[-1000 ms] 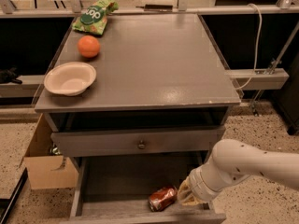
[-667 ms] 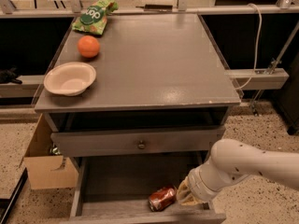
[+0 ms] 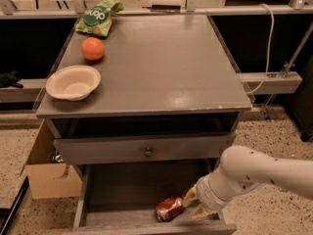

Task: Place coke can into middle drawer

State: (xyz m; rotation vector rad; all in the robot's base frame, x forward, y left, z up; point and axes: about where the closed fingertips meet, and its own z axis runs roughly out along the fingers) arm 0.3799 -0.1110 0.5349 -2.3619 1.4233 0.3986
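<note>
Red coke can (image 3: 169,208) lies sideways on the middle drawer (image 3: 132,185) floor. Beside its right end, the gripper (image 3: 192,205) sits spread wide, holding nothing.

Camera view, from my operator's seat. My hand (image 3: 193,204) sits low inside the open middle drawer (image 3: 127,185), near its right front corner, and the white arm (image 3: 259,173) reaches in from the right. Its two tan fingers (image 3: 190,196) stand apart, tips just beside the right end of the coke can (image 3: 169,208). The can lies on its side on the drawer floor by the front wall. I cannot tell whether they touch. Above is a shut drawer front with a round knob (image 3: 148,152). The grey surface (image 3: 161,67) carries a pale bowl (image 3: 73,82) at front left, an orange fruit (image 3: 92,48) behind it and a green bag (image 3: 99,16) at back left. A cardboard box (image 3: 46,177) stands on the floor, left of the cabinet.
</note>
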